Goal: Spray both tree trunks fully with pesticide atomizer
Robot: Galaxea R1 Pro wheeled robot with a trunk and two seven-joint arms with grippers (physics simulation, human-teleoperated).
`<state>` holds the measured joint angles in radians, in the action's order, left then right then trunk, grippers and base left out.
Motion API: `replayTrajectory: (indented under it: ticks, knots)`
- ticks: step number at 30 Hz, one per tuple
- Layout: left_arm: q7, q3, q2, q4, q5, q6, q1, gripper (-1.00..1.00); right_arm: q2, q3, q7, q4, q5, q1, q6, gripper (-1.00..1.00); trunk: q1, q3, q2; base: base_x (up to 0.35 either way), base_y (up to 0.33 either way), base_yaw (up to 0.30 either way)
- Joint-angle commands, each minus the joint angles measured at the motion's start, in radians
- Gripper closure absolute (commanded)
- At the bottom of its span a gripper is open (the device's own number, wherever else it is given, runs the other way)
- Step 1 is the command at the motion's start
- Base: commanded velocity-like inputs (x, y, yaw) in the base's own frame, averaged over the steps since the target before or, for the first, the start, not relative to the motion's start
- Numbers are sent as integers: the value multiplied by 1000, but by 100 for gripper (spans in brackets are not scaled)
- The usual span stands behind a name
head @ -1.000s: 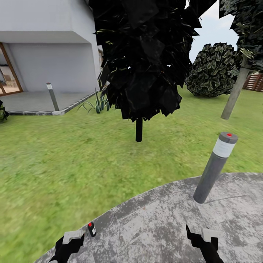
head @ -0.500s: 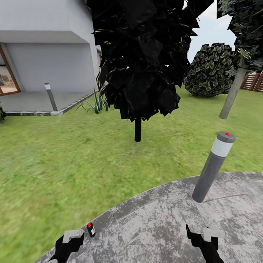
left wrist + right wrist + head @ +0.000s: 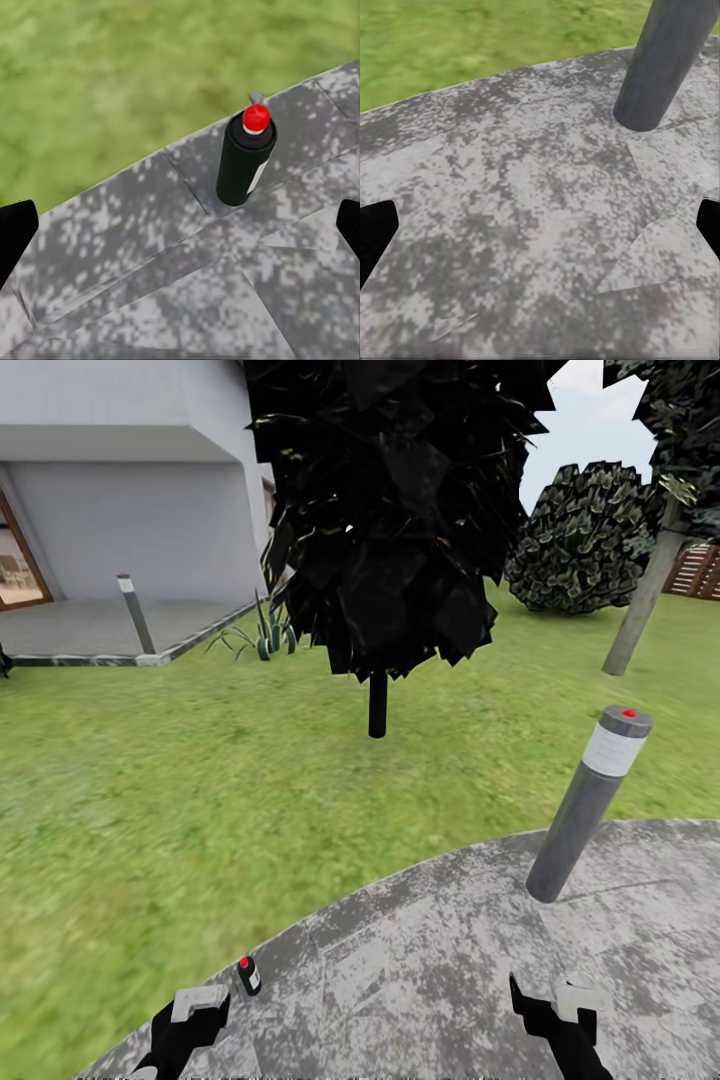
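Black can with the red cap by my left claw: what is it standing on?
The can stands upright on the grey paved patch, near the grass. The stone directly under its base is covered.

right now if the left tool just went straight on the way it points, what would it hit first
Most likely the pesticide atomizer: it stands upright on the paved patch, a little off centre between the open left tool's fingers. Depth is unclear, so the tool could meet the paving short of it.

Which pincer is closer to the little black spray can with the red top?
Left. The left pincer sits just short of the spray can, which stands upright on the paved patch. The right pincer is far across the paving from it.
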<state>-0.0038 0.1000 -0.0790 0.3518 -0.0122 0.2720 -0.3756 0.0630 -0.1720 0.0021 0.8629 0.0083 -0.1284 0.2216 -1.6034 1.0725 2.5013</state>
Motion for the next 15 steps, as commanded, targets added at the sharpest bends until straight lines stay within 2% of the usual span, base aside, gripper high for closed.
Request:
replayTrajectory:
  ticks: [1,8,15]
  knots:
    - [0,3,0,0,-1,3,-1,-100,0,-1,0,-1,1,0,3,-100,0,5,1,0,0,0]
    - [0,4,0,4,-1,-1,-6,-100,0,-4,-5,2,0,0,-5,-100,-3,32,2,0,0,0]
    - [1,4,3,6,-2,-3,-39,-100,0,-3,-4,2,-1,0,-8,-100,-6,59,4,0,0,0]
